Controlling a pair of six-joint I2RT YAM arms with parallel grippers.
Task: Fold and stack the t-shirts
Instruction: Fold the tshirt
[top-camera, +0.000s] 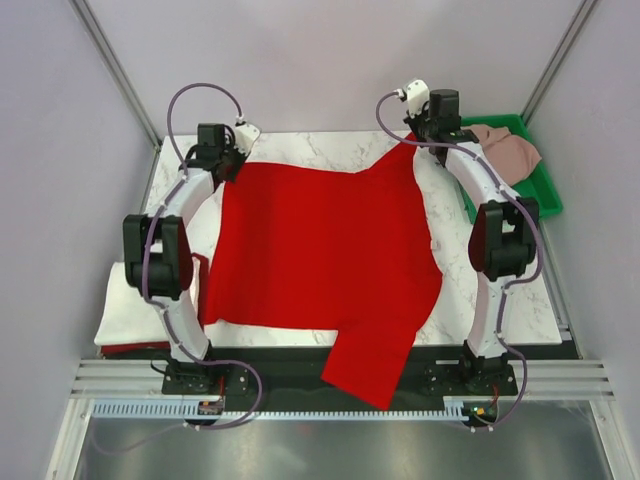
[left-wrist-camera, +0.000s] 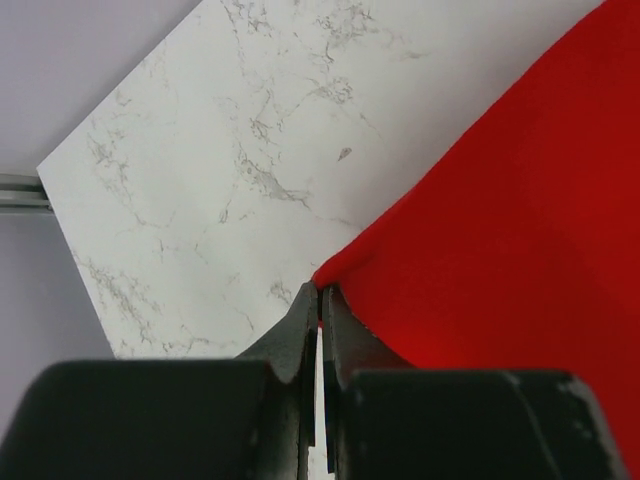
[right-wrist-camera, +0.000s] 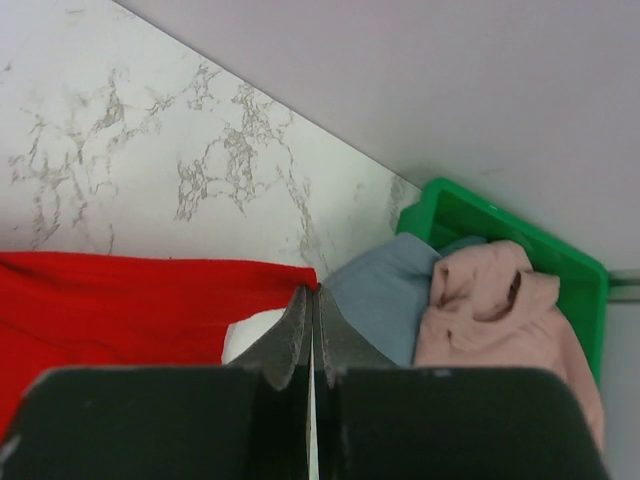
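A large red t-shirt (top-camera: 320, 250) lies spread over the marble table (top-camera: 330, 148), with one sleeve hanging over the near edge. My left gripper (top-camera: 237, 160) is shut on its far left corner, which shows pinched at the fingertips in the left wrist view (left-wrist-camera: 321, 292). My right gripper (top-camera: 412, 141) is shut on its far right corner, also seen in the right wrist view (right-wrist-camera: 314, 291). A white t-shirt (top-camera: 130, 310) lies folded at the near left. A pale pink t-shirt (right-wrist-camera: 490, 310) and a grey-blue t-shirt (right-wrist-camera: 385, 300) lie bunched in the tray.
The green plastic tray (top-camera: 540, 190) stands at the back right, just beyond my right gripper, and its rim shows in the right wrist view (right-wrist-camera: 450, 210). Grey walls close in the table on three sides. Bare marble (left-wrist-camera: 230, 170) lies beyond the left gripper.
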